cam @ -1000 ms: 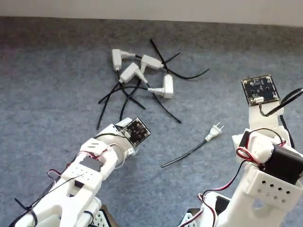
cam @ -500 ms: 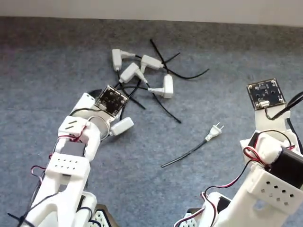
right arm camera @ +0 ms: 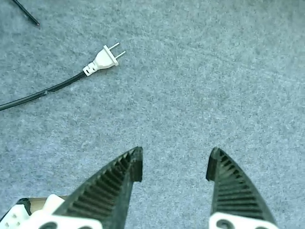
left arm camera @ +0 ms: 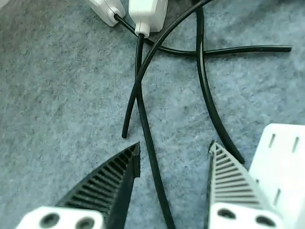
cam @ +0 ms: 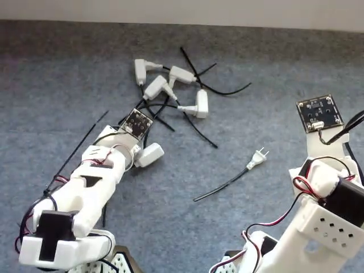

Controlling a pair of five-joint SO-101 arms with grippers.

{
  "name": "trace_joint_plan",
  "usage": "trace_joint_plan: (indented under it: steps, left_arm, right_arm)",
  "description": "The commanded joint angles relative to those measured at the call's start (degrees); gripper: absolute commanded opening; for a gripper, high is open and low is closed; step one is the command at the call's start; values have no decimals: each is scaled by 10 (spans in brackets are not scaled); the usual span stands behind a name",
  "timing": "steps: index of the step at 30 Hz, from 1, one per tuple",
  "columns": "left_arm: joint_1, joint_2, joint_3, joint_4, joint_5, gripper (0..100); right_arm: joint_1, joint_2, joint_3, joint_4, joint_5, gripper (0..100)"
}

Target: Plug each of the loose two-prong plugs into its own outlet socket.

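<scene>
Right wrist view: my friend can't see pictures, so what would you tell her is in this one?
A loose white two-prong plug lies on grey carpet, its black cord trailing off to the picture's edge. The right gripper hovers apart from the plug, jaws open and holding nothing.

Grey carpeted table point(cam: 284, 62) before me.
White outlet sockets point(cam: 156, 87) tangled in black cords point(cam: 227, 92) lie toward its far side; one loose two-prong plug point(cam: 257, 158) lies apart, nearer me.
</scene>
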Motion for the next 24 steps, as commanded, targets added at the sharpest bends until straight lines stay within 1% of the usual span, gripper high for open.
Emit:
trace_joint_plan:
  steps: [1,7,13,16,18,20,22,24]
  left_arm:
    - [20,-37,14,5,-3,238]
    - [95,-207,111,62,0,232]
    - [173,-438,194,131,0,163]
    - [176,-549,212,179,1,159]
    - [161,-613,216,215,9,158]
    - [135,-674,215,258,67,158]
    - [102,-723,217,287,155,158]
    - [68,-765,233,296,235,158]
  right_arm:
    - [6,-5,-4,19,7,221]
    - [0,-5,-4,16,6,221]
    - [0,-5,-4,15,6,221]
    - [0,-5,-5,15,4,221]
    - [0,-2,-8,15,-14,221]
    - [-1,1,-9,15,-56,221]
    - [-19,1,-11,7,-87,221]
    - [-44,2,-11,5,-107,221]
